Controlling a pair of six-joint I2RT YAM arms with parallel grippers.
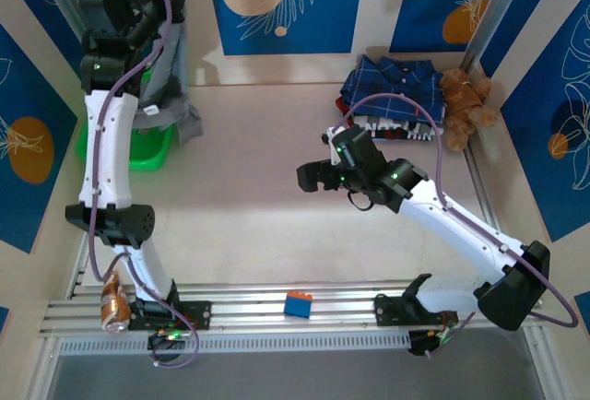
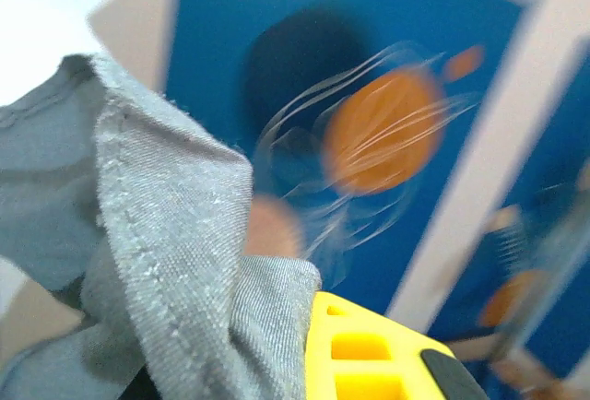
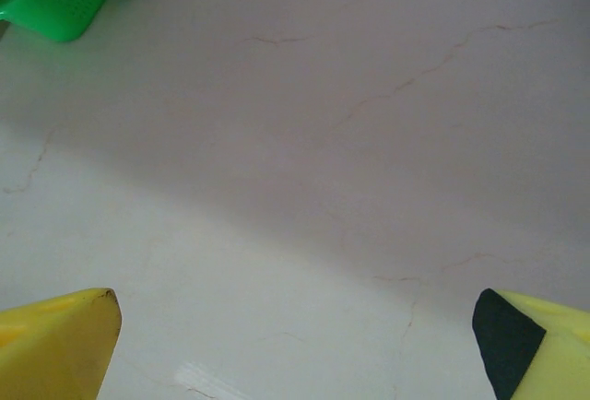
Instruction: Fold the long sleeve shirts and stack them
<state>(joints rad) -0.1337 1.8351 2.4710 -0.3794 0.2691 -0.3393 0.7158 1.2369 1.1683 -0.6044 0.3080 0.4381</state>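
Two shirts concern you: the navy plaid shirt lies far right on the table, beside the teddy bear; the grey shirt hangs from your left gripper, clamped on its seam above the green bin; the right gripper hovers mid-table, jaws wide, empty. Step in hand, by my judgement: lift-out; next, carry the cloth to bare table and spread it flat.

Left tool raised high, clamped shut, right tool held low, fingers wide apart
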